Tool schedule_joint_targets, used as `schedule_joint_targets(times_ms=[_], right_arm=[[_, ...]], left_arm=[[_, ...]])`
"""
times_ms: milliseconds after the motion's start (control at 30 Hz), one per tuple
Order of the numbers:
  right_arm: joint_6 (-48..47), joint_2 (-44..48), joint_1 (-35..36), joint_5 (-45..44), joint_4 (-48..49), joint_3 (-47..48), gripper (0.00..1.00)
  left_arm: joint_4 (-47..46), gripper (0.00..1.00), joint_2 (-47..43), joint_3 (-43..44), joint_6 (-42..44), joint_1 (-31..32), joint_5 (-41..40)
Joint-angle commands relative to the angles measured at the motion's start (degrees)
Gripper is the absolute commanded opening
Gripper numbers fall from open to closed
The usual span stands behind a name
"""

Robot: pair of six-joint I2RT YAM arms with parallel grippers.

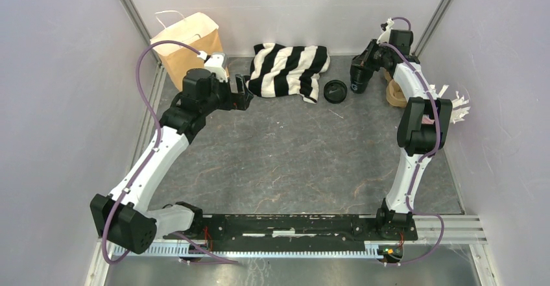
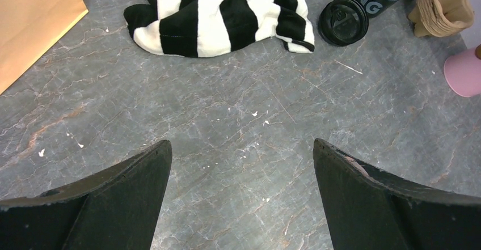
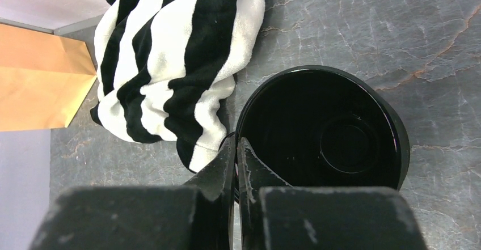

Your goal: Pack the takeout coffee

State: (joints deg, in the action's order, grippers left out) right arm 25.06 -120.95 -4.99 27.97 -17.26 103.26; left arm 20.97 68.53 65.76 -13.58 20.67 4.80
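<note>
Spreading wide ahead of the left gripper (image 2: 241, 142), the bare table (image 2: 227, 102) is giving lots of room. Its fingers are hanging wide apart, holding nothing. Far ahead of it, a striped towel (image 2: 221, 12) and a loose lid (image 2: 342, 20) are lying side by side, with a paper bag (image 2: 28, 23) off to one side. The right gripper (image 3: 236, 145) is pinching the rim of the coffee cup (image 3: 323, 131). The cup is right at its fingertips, top open, with the towel close beside.
</note>
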Motion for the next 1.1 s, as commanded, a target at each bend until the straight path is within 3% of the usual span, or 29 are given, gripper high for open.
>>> schedule_joint_targets(times_ms=[0,133,867,1067], right_arm=[[-0.71,1.41,-0.28,-1.4,0.1,1.54,0.04],[-0.76,2.44,-0.28,-2.09,-1.04,2.39,0.0],[-1.95,8.18,-0.11,-7.57,-3.11,2.24,0.0],[-6.33,8.47,1.33,-12.21,-6.64,4.79,0.0]], left_arm=[[-0.67,1.0,0.28,2.51,2.6,0.16,-0.11],[-0.75,1.0,0.34,2.53,2.57,0.16,-0.06],[-1.04,1.0,0.79,2.69,2.26,0.15,0.23],[-1.36,1.0,0.99,2.71,2.15,0.15,0.47]])
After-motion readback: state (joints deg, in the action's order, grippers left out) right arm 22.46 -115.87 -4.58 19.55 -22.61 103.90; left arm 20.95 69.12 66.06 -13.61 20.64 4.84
